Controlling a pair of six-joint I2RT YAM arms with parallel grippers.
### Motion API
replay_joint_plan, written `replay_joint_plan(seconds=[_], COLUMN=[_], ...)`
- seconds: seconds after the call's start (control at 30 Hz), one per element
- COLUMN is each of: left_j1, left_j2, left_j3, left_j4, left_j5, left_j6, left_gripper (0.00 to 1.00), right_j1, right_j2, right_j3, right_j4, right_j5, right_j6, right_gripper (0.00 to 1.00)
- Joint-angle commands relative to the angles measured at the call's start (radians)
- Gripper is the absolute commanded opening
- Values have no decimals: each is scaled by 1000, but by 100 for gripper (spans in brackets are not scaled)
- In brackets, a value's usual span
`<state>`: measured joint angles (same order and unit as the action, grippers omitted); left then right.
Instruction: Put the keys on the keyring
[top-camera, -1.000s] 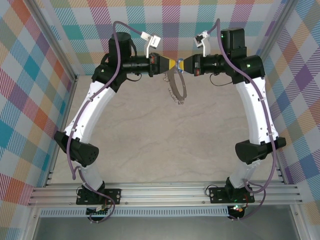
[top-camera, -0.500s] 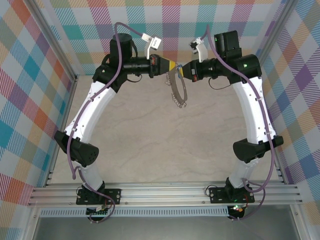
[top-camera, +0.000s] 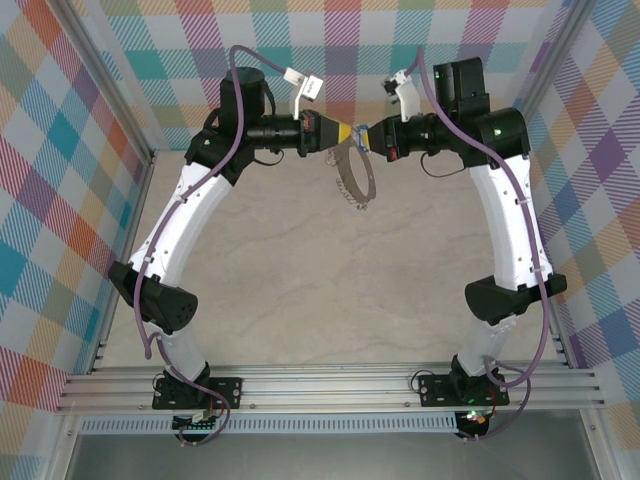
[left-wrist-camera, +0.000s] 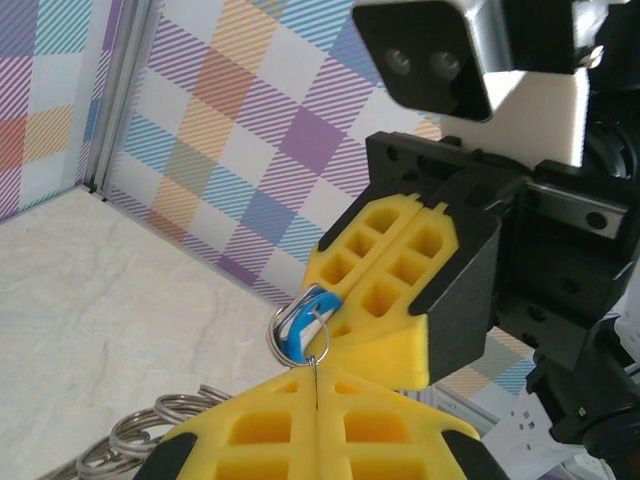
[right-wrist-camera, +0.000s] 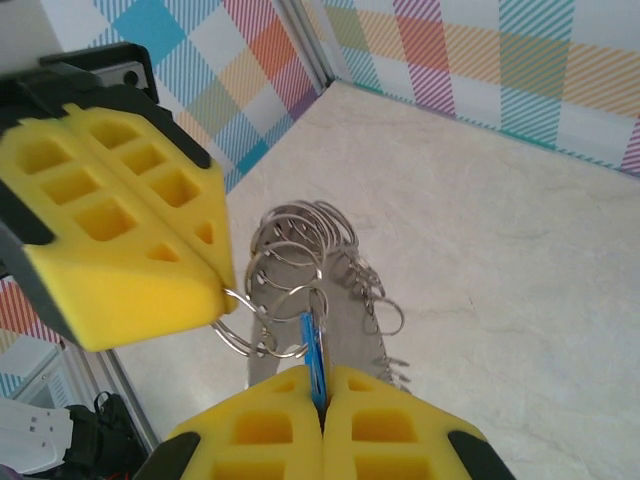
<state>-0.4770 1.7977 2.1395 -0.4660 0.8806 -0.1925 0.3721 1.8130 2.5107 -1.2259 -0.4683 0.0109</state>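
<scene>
High over the back of the table, my left gripper (top-camera: 346, 133) and right gripper (top-camera: 368, 137) meet tip to tip. The left gripper (left-wrist-camera: 315, 370) is shut on a thin wire of the keyring (top-camera: 352, 200). This grey hoop, fringed with small loops (right-wrist-camera: 300, 235), hangs below the tips. The right gripper (right-wrist-camera: 322, 378) is shut on the key's blue oval tag (right-wrist-camera: 312, 350). One small split loop (left-wrist-camera: 277, 335) circles the tag (left-wrist-camera: 303, 328) right at the left fingertips (right-wrist-camera: 215, 285). The silvery key blade is hidden between the pads.
The pale stone-patterned table (top-camera: 290, 270) lies well below both grippers. Plaid walls (top-camera: 60, 150) close in the left, back and right sides. Aluminium rails (top-camera: 330, 385) carrying the arm bases run along the near edge.
The right wrist pushed left and tilted against the left gripper, then eased back a little. The hanging hoop swung slightly. Both grippers kept their hold.
</scene>
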Motion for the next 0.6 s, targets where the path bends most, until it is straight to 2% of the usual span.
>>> replay_joint_plan(seconds=[0.0,0.23,0.57], left_j1=[-3,-6,-8], left_j2=[-20,-14,-19], left_j3=[17,21,19], left_j4=[18,21,-11], left_j5=[38,45,47], left_j6=[10,6,23], left_gripper=[0,0,0], right_j1=[-2,7,18], right_j2=[21,36,41], right_j3=[42,63,83], right_j4=[-7,3,12], right_j5=[-17,-43,-18], right_j6=[8,27,38], right_gripper=[0,0,0])
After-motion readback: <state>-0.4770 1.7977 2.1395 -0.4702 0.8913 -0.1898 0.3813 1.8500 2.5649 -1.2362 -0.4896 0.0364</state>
